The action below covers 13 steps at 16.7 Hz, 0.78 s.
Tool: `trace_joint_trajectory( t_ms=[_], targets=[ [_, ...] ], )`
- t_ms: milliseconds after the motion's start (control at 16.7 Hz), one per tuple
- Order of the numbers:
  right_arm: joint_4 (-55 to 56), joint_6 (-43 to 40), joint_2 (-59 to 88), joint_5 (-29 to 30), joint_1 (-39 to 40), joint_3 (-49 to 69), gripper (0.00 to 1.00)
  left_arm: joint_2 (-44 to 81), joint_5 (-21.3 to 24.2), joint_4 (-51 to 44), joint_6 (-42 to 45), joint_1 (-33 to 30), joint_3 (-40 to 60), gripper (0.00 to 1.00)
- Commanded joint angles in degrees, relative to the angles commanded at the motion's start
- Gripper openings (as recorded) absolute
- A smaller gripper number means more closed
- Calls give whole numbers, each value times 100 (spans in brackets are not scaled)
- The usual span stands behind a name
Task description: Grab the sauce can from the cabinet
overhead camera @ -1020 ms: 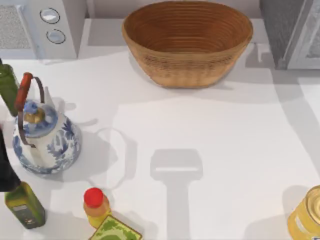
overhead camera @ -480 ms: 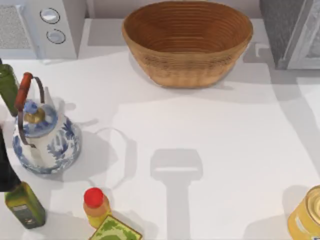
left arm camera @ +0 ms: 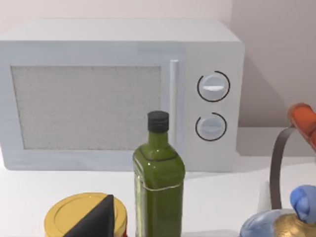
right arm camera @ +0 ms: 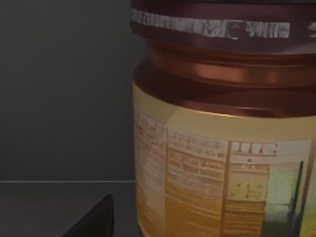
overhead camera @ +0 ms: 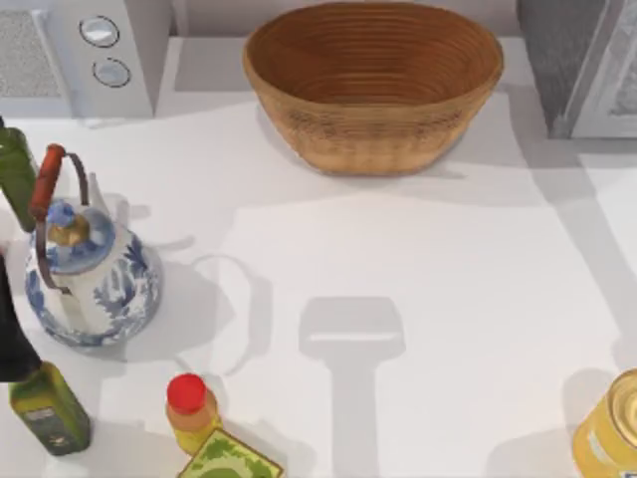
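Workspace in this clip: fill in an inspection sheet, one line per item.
Surface: white table, shadows across it.
Job's things: sauce can close before the right wrist camera, in a dark interior; cabinet at top view's far right.
Clutter: wicker basket, blue-white teapot, green bottles, red-capped bottle, yellow can.
Grippers: one dark fingertip beside the can; another in the left wrist view.
Cables: nothing seen.
Surroundings: white microwave.

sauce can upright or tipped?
Upright: in the right wrist view the sauce can stands with its maroon rim on top, against the cabinet's dark interior.
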Motion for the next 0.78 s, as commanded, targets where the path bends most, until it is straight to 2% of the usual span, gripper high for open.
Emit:
trace_joint_trajectory(
  t_ms=[360,780],
  targets=[
    [-14,1,67,-23,-33,67,100,0,0,0,0,0,0,100],
    [-200,-1,1157,-165,-184,1361,100,0,0,0,0,0,0,100]
  ],
)
